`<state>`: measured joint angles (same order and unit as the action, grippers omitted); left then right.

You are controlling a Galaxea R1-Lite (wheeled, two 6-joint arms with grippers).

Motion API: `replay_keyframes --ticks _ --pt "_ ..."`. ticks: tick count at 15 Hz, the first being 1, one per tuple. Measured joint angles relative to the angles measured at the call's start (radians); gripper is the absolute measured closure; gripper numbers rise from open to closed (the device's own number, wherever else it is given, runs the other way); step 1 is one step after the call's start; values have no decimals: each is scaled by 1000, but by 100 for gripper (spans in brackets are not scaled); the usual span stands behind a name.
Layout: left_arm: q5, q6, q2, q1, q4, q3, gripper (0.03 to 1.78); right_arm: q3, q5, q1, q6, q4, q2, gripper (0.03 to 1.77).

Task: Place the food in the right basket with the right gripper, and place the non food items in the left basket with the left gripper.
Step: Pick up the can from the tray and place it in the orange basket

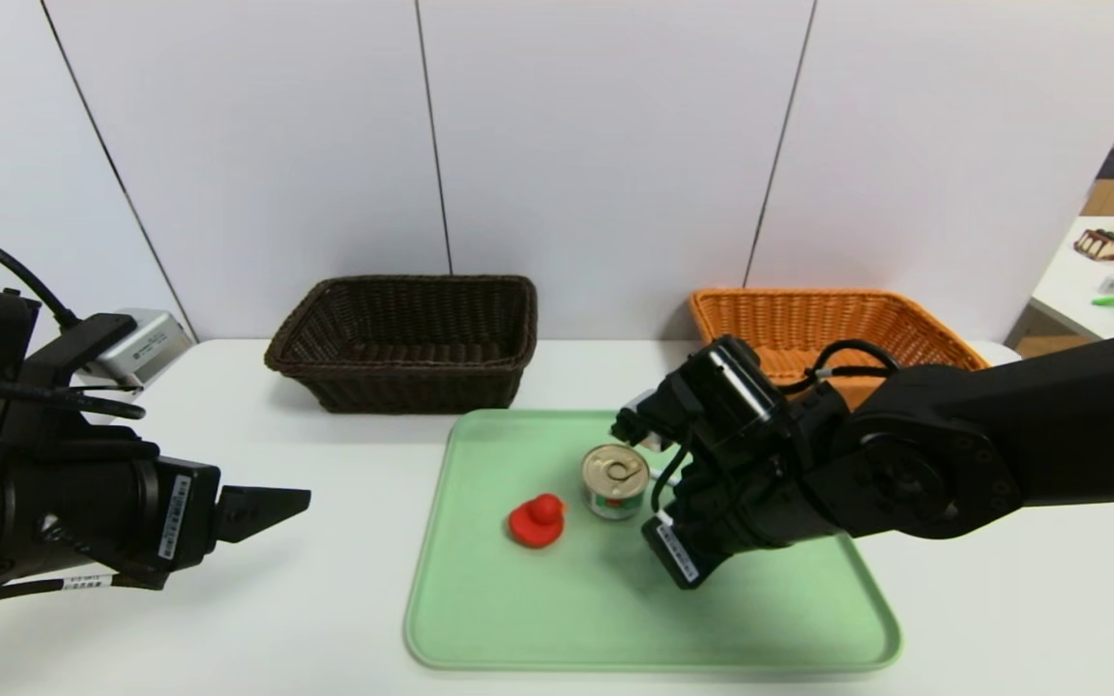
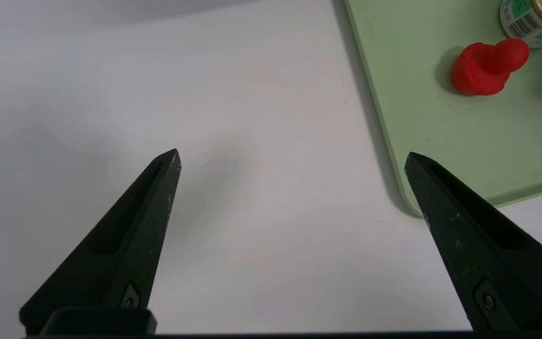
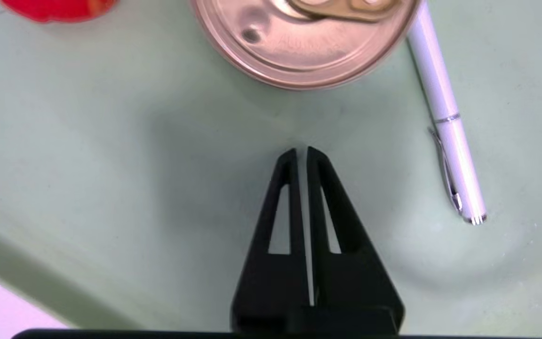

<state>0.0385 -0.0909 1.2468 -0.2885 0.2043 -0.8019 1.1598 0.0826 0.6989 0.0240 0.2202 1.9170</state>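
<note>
Right end effector [image 3: 300,153] pinched empty — tin can [image 3: 305,42] just beyond.

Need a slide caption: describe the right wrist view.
Right hand, shut and empty, hovers beside the can and pen.

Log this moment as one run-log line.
right claw: shut, empty, beside can | left claw: open, off tray | duck, pen: on tray
</note>
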Motion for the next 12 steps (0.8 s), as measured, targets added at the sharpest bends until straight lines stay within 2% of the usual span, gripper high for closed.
replay_keyframes --ticks 12 --pt "0 -1 -10 0 0 7 12 4 -4 13 -3 8 -45 175"
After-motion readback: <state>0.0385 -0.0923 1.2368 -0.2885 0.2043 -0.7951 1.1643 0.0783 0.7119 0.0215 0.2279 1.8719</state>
